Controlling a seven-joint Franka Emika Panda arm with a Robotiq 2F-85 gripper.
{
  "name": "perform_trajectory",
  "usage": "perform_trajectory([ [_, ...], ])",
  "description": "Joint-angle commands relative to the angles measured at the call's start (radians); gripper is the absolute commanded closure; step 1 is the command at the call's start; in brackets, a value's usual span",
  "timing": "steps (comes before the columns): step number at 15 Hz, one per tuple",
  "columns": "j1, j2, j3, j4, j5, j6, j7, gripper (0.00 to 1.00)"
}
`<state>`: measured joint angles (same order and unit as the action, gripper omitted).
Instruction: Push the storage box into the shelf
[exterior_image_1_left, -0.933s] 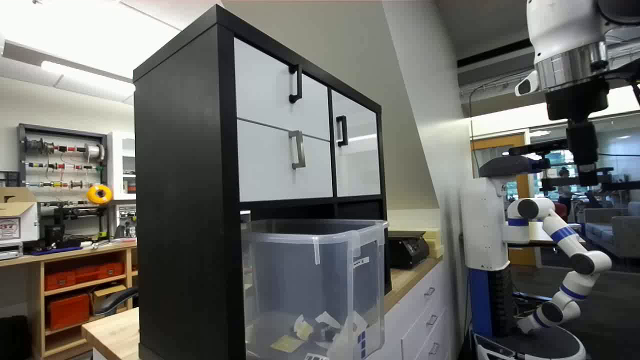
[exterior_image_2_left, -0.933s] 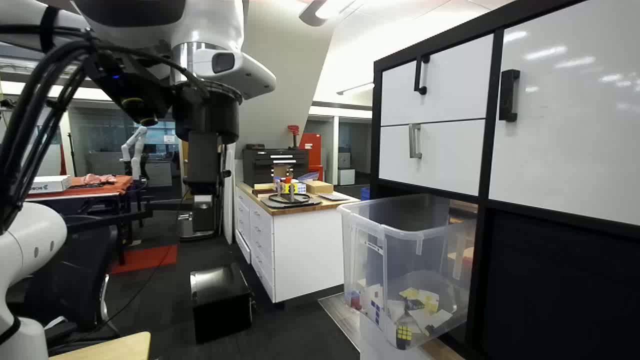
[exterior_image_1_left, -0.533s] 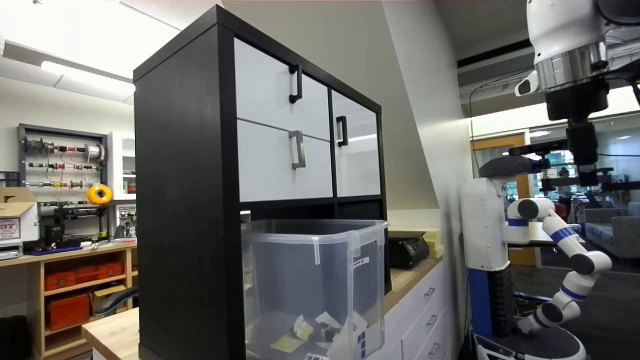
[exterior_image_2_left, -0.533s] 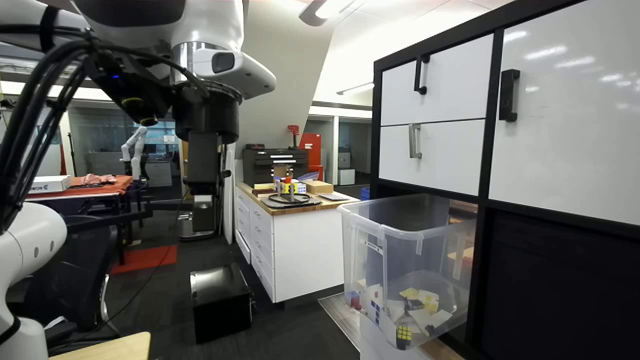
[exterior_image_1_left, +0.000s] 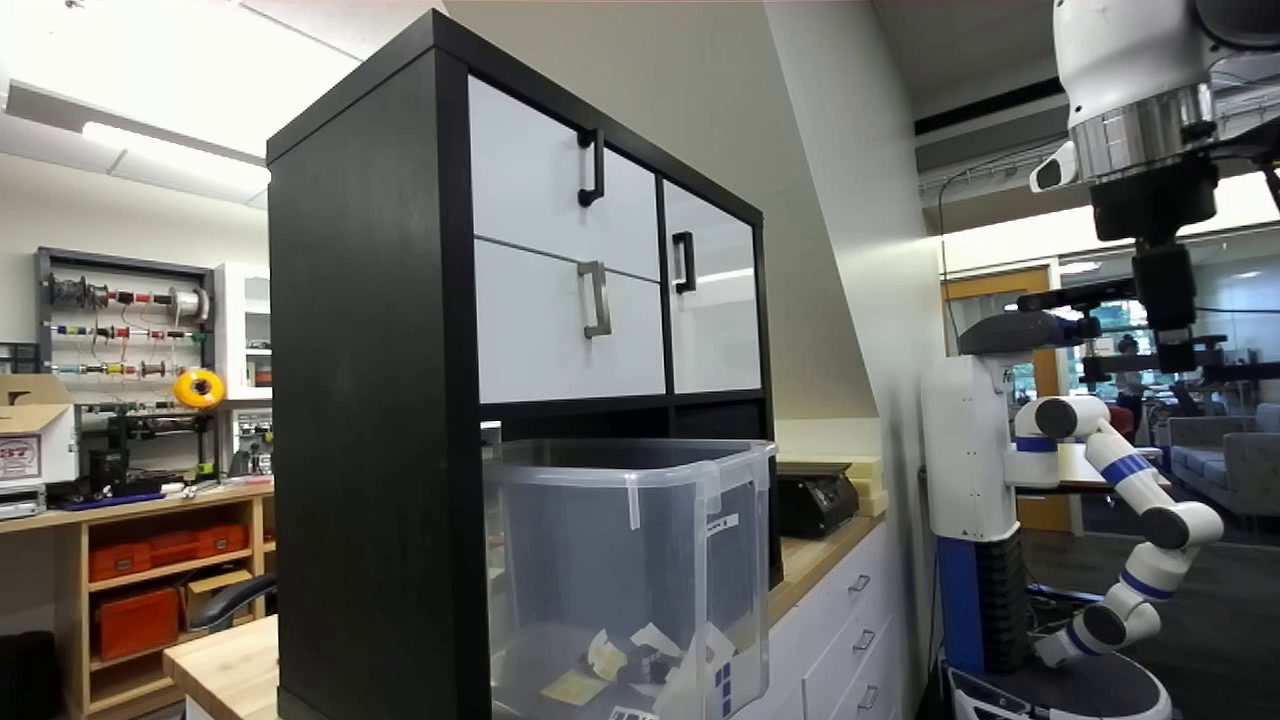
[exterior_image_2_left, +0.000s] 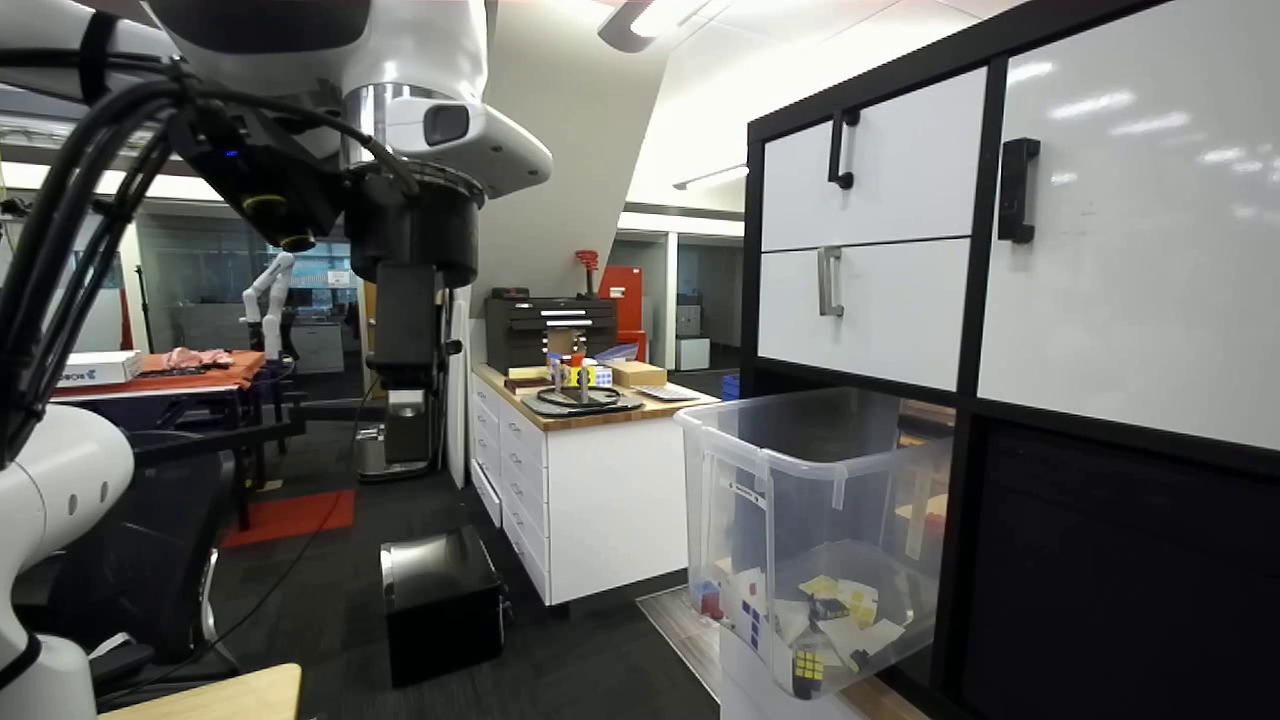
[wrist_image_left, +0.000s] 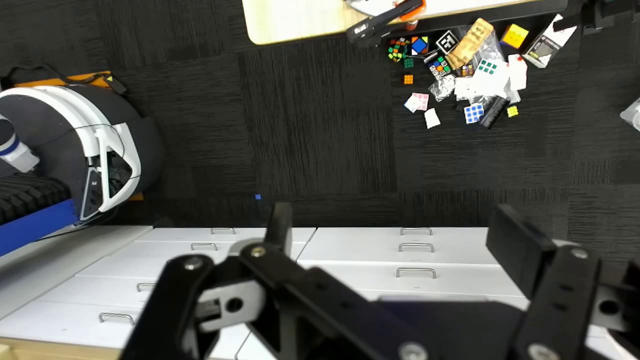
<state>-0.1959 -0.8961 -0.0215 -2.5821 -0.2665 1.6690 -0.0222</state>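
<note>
Storage box (exterior_image_2_left: 815, 530) juts from a lower compartment of the shelf (exterior_image_1_left: 365, 400), seemingly partway in. Well apart from it, the gripper (wrist_image_left: 397, 230) stands spread wide, holding nothing. Best bring its jaws together first, then press the box's front near the middle, straight inward.

No visible change from a moment earlier in the exterior views.
</note>
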Motion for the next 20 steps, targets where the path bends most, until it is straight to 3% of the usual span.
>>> perform_trajectory([
  [1, 0.030, 0.001, -0.021, 0.003, -0.016, -0.008, 0.018, 0.00],
  [9, 0.031, 0.001, -0.020, 0.001, -0.014, -0.003, 0.021, 0.00],
  [20, 0.062, 0.044, 0.008, -0.052, 0.047, 0.158, 0.133, 0.00],
])
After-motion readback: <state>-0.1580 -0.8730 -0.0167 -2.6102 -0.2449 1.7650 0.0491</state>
